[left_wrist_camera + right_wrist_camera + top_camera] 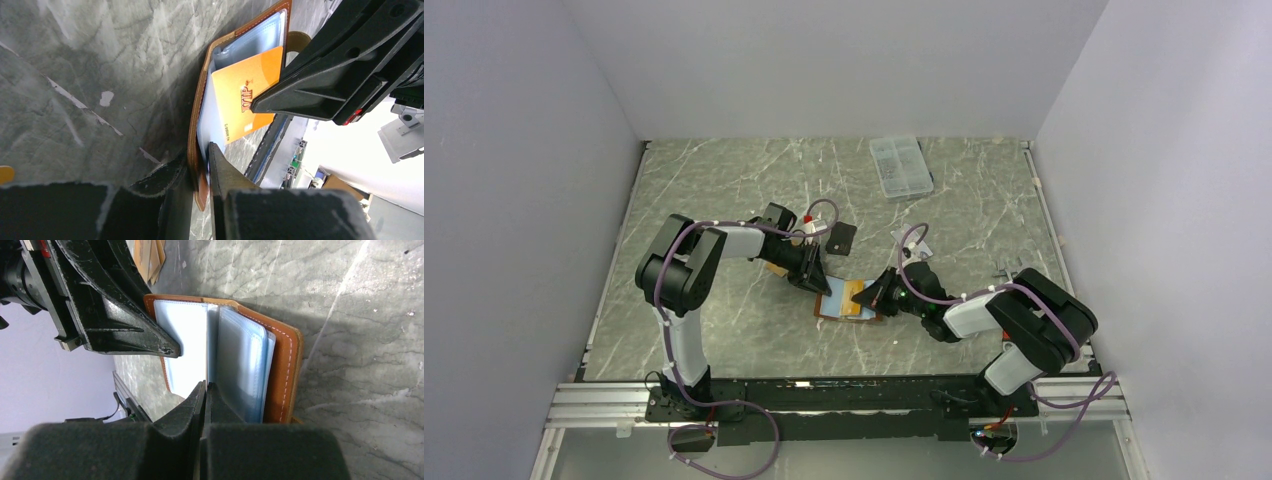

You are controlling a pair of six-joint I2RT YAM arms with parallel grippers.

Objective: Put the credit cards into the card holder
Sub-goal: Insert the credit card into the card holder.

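The brown card holder (836, 306) lies open on the table, pale blue pockets up. My left gripper (816, 281) is shut on its near flap; the left wrist view shows the fingers clamping the leather edge (196, 159). My right gripper (877, 293) is shut on the orange-tan card (857, 295), marked "VIP" (247, 95). It holds the card's far end against the blue pockets (250, 40). In the right wrist view the jaws (205, 388) pinch the card edge-on between the pocket leaves (240, 360). A black card (842, 237) and a silver-grey card (918, 246) lie on the table.
A clear compartment box (900, 166) stands at the back of the marble table (724, 190). A tan flat item (775, 268) lies under the left arm and also shows in the right wrist view (147, 257). Grey walls close in the left, right and back.
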